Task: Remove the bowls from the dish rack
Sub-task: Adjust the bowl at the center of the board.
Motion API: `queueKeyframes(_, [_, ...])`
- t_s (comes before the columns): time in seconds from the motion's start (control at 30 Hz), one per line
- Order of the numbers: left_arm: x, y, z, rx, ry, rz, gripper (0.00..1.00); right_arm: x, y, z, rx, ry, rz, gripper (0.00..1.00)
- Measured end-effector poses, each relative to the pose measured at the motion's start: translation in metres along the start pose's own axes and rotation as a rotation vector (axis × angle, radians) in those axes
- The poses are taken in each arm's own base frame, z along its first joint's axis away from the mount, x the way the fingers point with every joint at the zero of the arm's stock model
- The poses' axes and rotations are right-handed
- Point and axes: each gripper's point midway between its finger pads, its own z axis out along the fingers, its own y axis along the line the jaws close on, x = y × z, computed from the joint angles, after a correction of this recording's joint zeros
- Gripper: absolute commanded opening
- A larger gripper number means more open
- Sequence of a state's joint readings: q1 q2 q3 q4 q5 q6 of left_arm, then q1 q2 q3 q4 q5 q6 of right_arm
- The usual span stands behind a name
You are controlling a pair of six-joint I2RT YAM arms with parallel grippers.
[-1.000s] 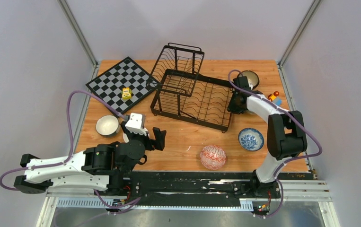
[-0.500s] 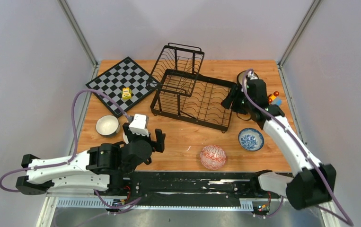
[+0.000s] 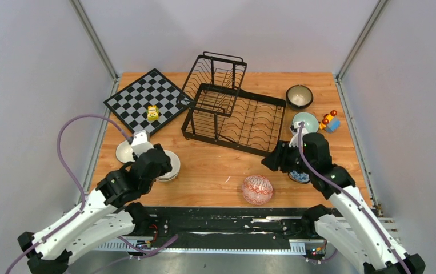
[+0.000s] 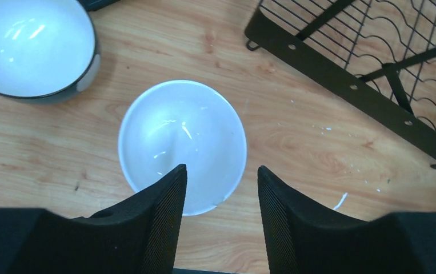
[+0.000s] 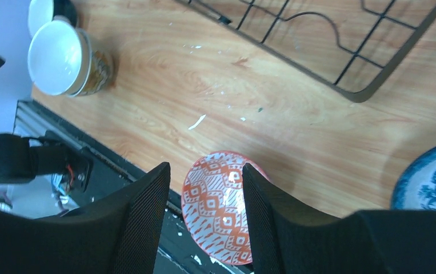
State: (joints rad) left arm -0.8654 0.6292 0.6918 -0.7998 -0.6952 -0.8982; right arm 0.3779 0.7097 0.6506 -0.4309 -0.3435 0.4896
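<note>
Dish rack (image 3: pixel 244 95) looks bare on both tiers, with the bowls out on the table (image 3: pixel 215 171), so the danger now is a knock. The left gripper (image 4: pixel 221 171) hangs spread and empty right over the white bowl (image 4: pixel 182 145) and could clip its rim into the dark-rimmed bowl (image 4: pixel 32 45) alongside, while the right gripper (image 5: pixel 206 168), equally spread and empty, hovers above the red-patterned bowl (image 5: pixel 218 205) near the front edge. A second ago the right arm reached the far corner; now it's pulled back, uncovering the teal bowl (image 3: pixel 306 121).

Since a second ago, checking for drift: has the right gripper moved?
Yes. The right gripper drew back toward its base, from beside the dark bowl to off the dish rack's near right corner.
</note>
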Motion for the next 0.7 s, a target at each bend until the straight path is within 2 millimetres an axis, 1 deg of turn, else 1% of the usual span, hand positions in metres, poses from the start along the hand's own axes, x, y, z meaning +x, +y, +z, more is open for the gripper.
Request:
queueKeyframes(0.07, [-0.004,0.009,0.001,-0.033,0.002,-0.024,0.48,0.008,0.006,-0.002,-0.036,0.009,-0.012,0.53])
queueKeyframes(0.17, [-0.003,0.021,0.001,-0.073,0.011,-0.036,0.42,0.021,0.012,-0.002,-0.077,0.040,-0.023,0.52])
queueKeyframes(0.23, [-0.002,0.030,0.001,-0.104,0.018,-0.040,0.41,0.028,0.014,-0.001,-0.094,0.064,-0.023,0.52])
queueKeyframes(0.37, [0.000,0.046,0.002,-0.169,0.034,-0.057,0.41,0.032,0.021,0.002,-0.130,0.089,-0.028,0.52])
queueKeyframes(0.53, [0.001,0.058,0.007,-0.230,0.042,-0.086,0.40,0.037,0.033,0.006,-0.171,0.125,-0.050,0.52])
queueKeyframes(0.6, [0.006,0.064,0.013,-0.262,0.048,-0.098,0.39,0.039,0.040,0.008,-0.191,0.140,-0.067,0.52])
queueKeyframes(0.7, [0.025,0.078,0.023,-0.316,0.082,-0.104,0.36,0.040,0.051,0.009,-0.222,0.154,-0.092,0.52])
